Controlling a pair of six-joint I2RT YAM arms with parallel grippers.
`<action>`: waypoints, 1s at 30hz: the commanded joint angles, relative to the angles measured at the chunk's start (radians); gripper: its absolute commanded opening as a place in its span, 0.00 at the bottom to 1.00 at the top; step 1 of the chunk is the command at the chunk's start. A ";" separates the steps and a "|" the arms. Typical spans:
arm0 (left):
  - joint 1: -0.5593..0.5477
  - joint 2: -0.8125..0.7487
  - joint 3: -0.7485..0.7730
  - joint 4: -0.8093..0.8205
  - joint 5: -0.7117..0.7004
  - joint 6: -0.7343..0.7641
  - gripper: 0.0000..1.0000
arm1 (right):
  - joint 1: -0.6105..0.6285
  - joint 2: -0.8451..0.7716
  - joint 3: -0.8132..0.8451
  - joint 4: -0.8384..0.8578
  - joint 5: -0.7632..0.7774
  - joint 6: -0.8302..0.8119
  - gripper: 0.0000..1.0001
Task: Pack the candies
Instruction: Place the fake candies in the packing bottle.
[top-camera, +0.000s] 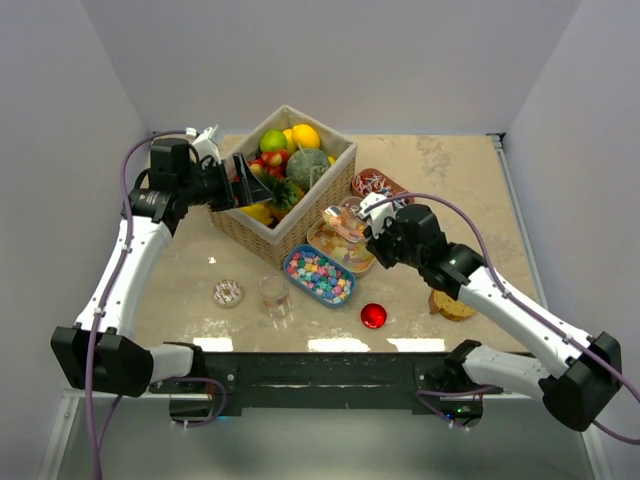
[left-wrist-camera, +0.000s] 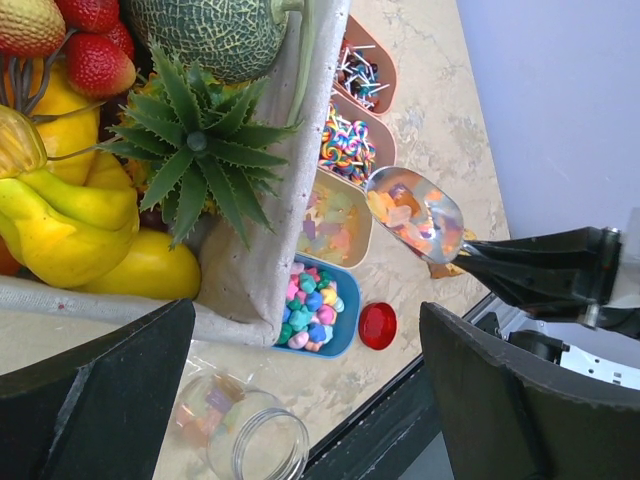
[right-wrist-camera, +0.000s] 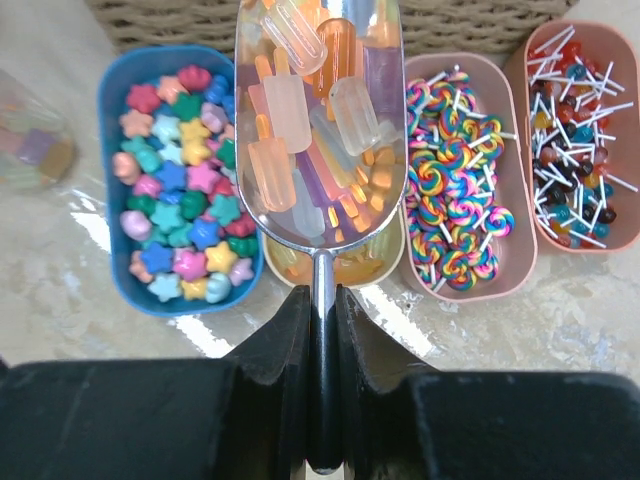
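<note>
Scooping step; your right jaws clench the scoop (right-wrist-camera: 318, 225), loaded with gummies (right-wrist-camera: 285, 115), above their tray (right-wrist-camera: 385, 262); left jaws released beside the basket (top-camera: 262, 235); next, carry it level to the jar (top-camera: 275, 298), then tip.

the right gripper (right-wrist-camera: 320, 300) pinches the shiny metal scoop (right-wrist-camera: 322, 232), heaped with orange popsicle-shaped gummies (right-wrist-camera: 285, 115), right of the blue oval tray (right-wrist-camera: 108, 110) of star candies (right-wrist-camera: 185, 190).

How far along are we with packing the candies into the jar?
Done: the jar holds a few candies, the red lid lying beside it. In hand: the right end effector grips a scoop full of popsicle gummies above the yellow tray. Left: tipping that into the jar, probably more scoops, then the lid. The left end effector hangs open by the basket.
</note>
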 joint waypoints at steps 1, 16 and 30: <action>0.002 -0.029 0.023 0.006 -0.001 0.008 1.00 | 0.021 -0.058 0.093 -0.031 -0.097 0.046 0.00; 0.002 -0.023 0.019 -0.029 -0.101 0.041 1.00 | 0.353 0.043 0.234 -0.180 -0.160 0.119 0.00; 0.002 -0.043 -0.035 -0.040 -0.161 0.067 1.00 | 0.391 0.214 0.424 -0.487 -0.146 0.133 0.00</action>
